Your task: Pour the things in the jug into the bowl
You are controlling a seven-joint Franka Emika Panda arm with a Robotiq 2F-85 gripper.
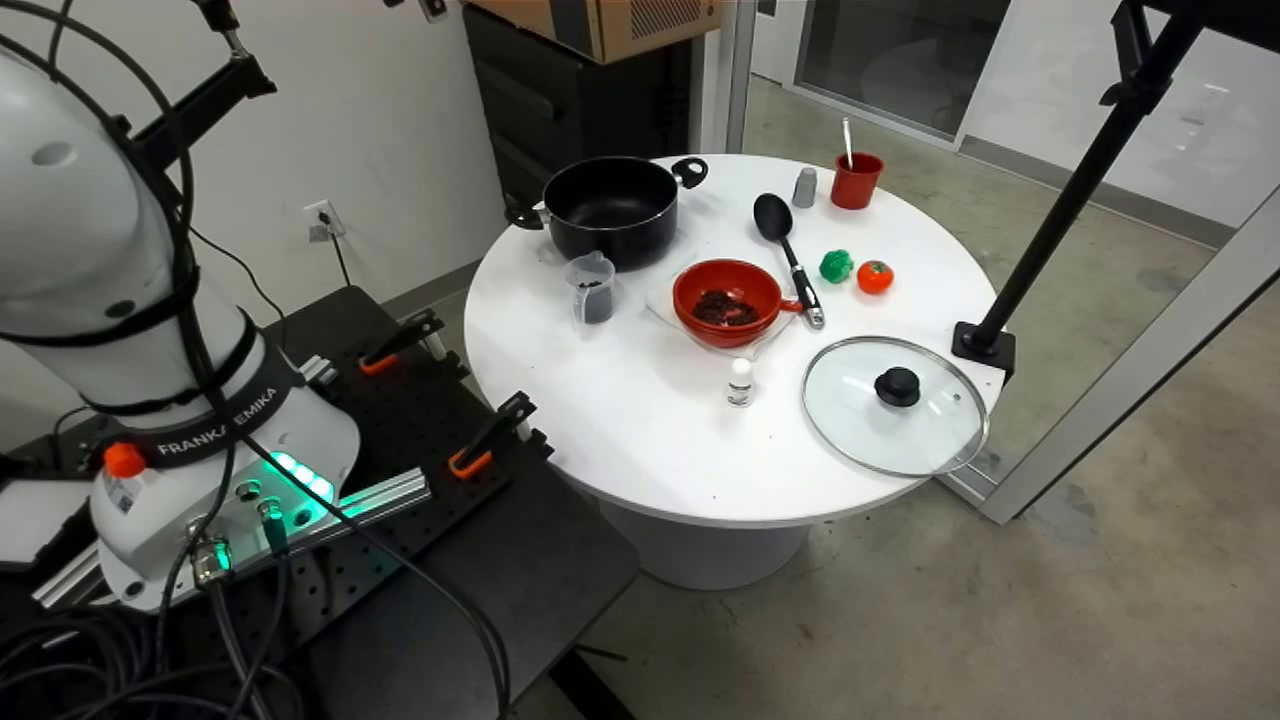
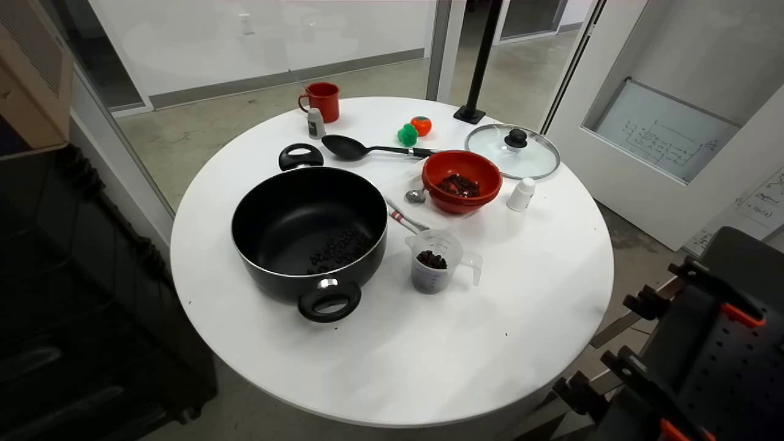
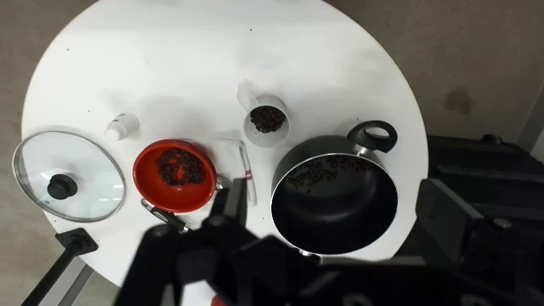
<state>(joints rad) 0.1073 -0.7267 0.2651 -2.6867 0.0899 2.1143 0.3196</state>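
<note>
The translucent jug (image 2: 430,283) stands upright on the white table, with dark beans inside; it also shows in an exterior view (image 1: 598,305). In the wrist view the jug (image 3: 258,137) has its handle pointing to the upper left. The red bowl (image 2: 487,168) sits nearby with dark beans in its bottom. In the wrist view the bowl (image 3: 180,203) lies left of the jug. My gripper (image 3: 332,182) is open, its fingers wide apart with nothing between them, high above the table over the black pot's area. Neither exterior view shows the gripper.
Beside the jug is a black pot (image 2: 257,266) with some beans in it. A glass lid (image 1: 850,410), a white bottle (image 1: 740,385), a black spoon (image 1: 775,215), a red cup (image 1: 857,185), a grey shaker (image 1: 805,188), a tomato (image 1: 875,277) and a green vegetable (image 1: 836,266) stand around.
</note>
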